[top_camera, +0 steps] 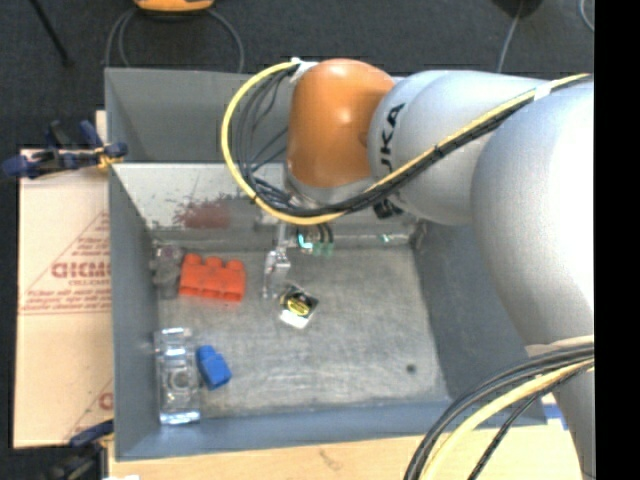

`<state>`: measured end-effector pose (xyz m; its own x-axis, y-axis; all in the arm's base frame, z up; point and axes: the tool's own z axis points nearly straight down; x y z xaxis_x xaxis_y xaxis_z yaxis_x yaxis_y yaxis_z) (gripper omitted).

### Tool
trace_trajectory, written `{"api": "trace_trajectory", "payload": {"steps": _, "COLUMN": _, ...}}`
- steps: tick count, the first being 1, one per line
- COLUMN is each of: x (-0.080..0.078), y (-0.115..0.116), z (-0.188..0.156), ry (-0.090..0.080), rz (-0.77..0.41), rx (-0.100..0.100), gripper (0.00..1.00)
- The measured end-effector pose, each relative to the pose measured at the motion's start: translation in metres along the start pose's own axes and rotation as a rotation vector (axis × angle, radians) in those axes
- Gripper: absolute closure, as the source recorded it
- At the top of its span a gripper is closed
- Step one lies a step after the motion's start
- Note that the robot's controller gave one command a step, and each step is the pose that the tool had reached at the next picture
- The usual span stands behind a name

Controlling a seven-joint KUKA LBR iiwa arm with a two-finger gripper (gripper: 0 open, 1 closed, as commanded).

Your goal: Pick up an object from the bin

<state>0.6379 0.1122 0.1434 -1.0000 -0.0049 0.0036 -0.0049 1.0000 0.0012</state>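
My gripper [274, 268] hangs below the arm's orange cover in the back middle of the bin, low over the floor. Just to its left lies an orange toy brick [211, 279] with studs on top. A small black, yellow and white thing [297, 307] lies just below and right of the gripper, apart from it. Nothing shows in the gripper's grasp.
A small grey piece [164, 266] lies left of the orange brick by the left wall. A clear plastic block [174, 376] and a small blue piece [212, 366] sit in the front left corner. The arm covers the bin's right and back.
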Motion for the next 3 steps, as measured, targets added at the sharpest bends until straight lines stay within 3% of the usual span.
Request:
{"api": "trace_trajectory", "payload": {"steps": 1, "x": 0.003, "y": 0.043, "z": 0.07, "ry": -0.01, "rz": -0.214, "rx": 0.002, "gripper": 0.0}}
{"api": "trace_trajectory", "payload": {"steps": 2, "x": 0.001, "y": 0.043, "z": 0.067, "ry": -0.022, "rz": -0.209, "rx": -0.002, "gripper": 1.0}}
{"api": "trace_trajectory", "payload": {"steps": 3, "x": 0.06, "y": 0.008, "z": -0.109, "ry": -0.015, "rz": -0.374, "rx": 0.003, "gripper": 1.0}}
